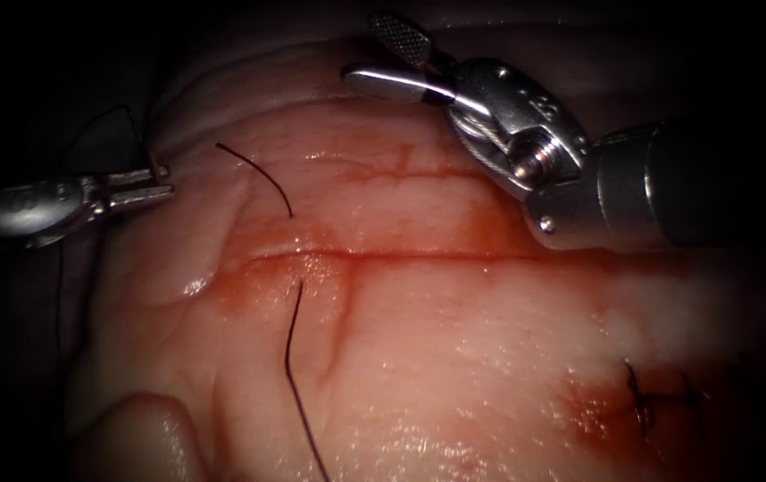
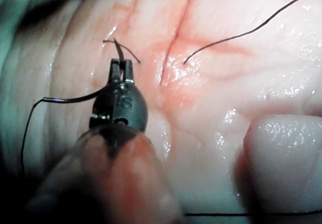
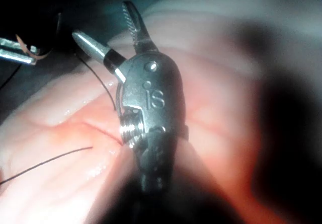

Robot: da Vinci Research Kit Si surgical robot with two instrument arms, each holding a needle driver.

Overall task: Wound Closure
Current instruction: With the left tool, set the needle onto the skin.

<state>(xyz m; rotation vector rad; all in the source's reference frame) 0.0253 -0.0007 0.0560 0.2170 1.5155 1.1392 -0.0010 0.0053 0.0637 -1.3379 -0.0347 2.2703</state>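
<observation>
Needle (image 1: 153, 159): thin, slick, in my left tool (image 1: 158, 184), closed near its end.
Right tool (image 1: 381, 59) wide open, empty; thread (image 1: 262, 174) limp across cut (image 1: 419, 255).

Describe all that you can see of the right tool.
The right tool is shiny metal: two slim jaws, one with a cross-hatched inner face, a wrist with a screw-like pivot, then a dark shaft. Its jaws stand wide open and hold nothing. It enters from the right and sits over the tissue, beyond the cut; whether it touches the tissue is unclear. The left tool holds the needle, outside the tissue.
</observation>
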